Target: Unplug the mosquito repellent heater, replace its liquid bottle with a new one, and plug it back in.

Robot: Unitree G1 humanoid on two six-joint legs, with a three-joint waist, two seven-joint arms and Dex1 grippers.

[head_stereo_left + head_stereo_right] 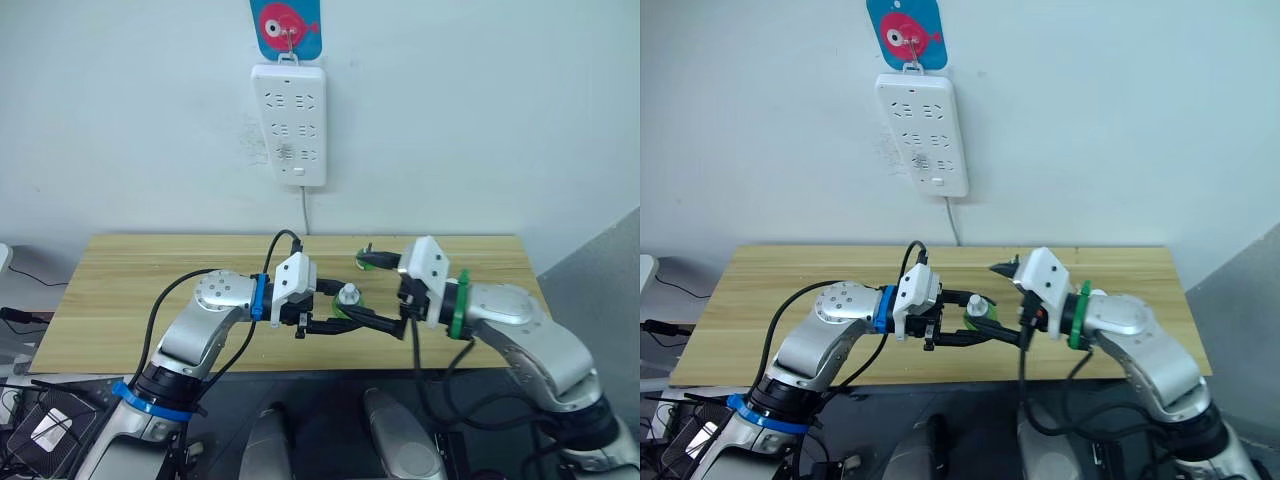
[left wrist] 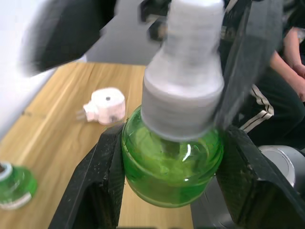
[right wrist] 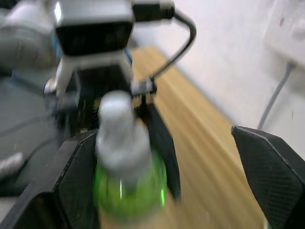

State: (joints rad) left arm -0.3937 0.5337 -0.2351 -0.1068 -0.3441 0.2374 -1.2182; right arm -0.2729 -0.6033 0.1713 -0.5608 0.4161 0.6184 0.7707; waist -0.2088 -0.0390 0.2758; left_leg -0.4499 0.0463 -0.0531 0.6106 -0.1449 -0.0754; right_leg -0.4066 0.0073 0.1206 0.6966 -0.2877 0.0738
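My left gripper (image 2: 174, 143) is shut on the green body of the new one (image 2: 172, 164), holding this white-capped bottle upright above the table's front edge. My right gripper (image 3: 164, 136) faces it from the other side and is open. Its fingers (image 3: 267, 167) stand wide apart on either side of the white cap (image 3: 116, 129). The mosquito repellent heater (image 2: 106, 106) lies on its side on the table, prongs out. Its liquid bottle (image 1: 367, 260), capless and green, rests on the table behind my right gripper's fingertips.
A long white power strip (image 1: 290, 125) hangs on the wall under a blue and pink hook, and its cord (image 1: 305, 210) drops behind the wooden table (image 1: 150, 270). A seated person's legs (image 2: 267, 95) show beyond the table's edge in the left wrist view.
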